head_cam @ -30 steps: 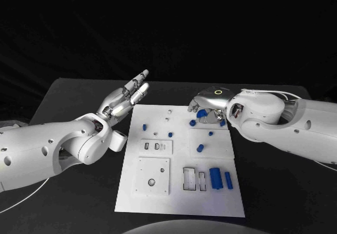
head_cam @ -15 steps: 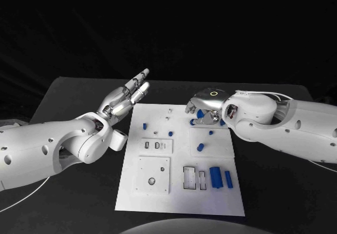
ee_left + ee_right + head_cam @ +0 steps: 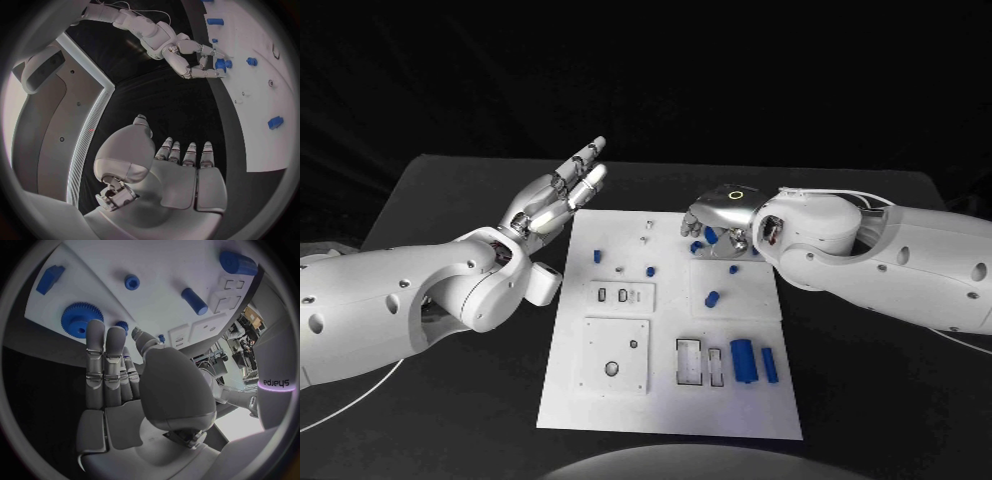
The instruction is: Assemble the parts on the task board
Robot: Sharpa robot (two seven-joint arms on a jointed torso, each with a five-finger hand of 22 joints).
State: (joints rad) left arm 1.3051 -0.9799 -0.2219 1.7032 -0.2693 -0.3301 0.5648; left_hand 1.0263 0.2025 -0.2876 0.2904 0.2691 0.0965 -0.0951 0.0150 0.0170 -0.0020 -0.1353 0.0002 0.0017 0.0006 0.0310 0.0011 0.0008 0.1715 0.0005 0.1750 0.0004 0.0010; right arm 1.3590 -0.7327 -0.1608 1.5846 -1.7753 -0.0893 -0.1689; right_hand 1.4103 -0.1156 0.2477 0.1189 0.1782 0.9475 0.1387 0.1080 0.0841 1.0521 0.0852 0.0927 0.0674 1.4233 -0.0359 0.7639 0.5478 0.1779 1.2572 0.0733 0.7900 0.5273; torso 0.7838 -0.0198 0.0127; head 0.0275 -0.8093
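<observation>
The white task board (image 3: 668,400) is laid flat mid-counter, small blue parts (image 3: 713,299) scattered over it, two bigger blue cylinders (image 3: 746,361) parked by the slots near its front

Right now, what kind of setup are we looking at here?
Likely a robotics test bench, not a home or factory line: a black table under a dark backdrop, a white task board carrying small blue parts such as a gear and a cylinder, with the left hand and right hand over it.
</observation>
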